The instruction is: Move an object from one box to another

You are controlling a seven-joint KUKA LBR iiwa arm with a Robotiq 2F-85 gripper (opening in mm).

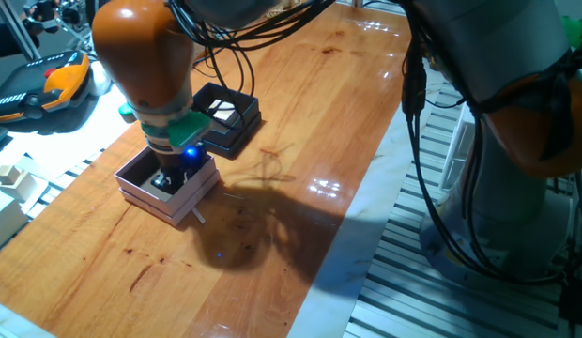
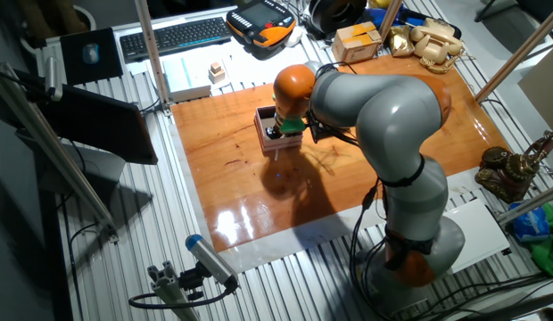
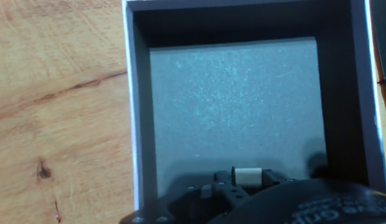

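My gripper (image 1: 166,178) reaches down inside the pale pink box (image 1: 199,191), which stands on the wooden table at the left. The hand view looks onto that box's dark grey floor (image 3: 236,99), with the small pale cube (image 3: 246,176) between the fingers at the bottom edge. The gripper is part open around the cube, just above the floor. The black box (image 1: 237,130) with a pale block inside stands right behind the pink one. In the other fixed view the pink box (image 2: 262,127) is partly covered by the orange wrist, and the black box is hidden.
A small white sliver (image 1: 197,218) lies on the table by the pink box's front corner. Pale wooden blocks (image 1: 13,177) and an orange pendant (image 1: 49,86) sit off the table's left edge. A keyboard (image 2: 174,34) and a cardboard box (image 2: 358,39) lie beyond the far edge.
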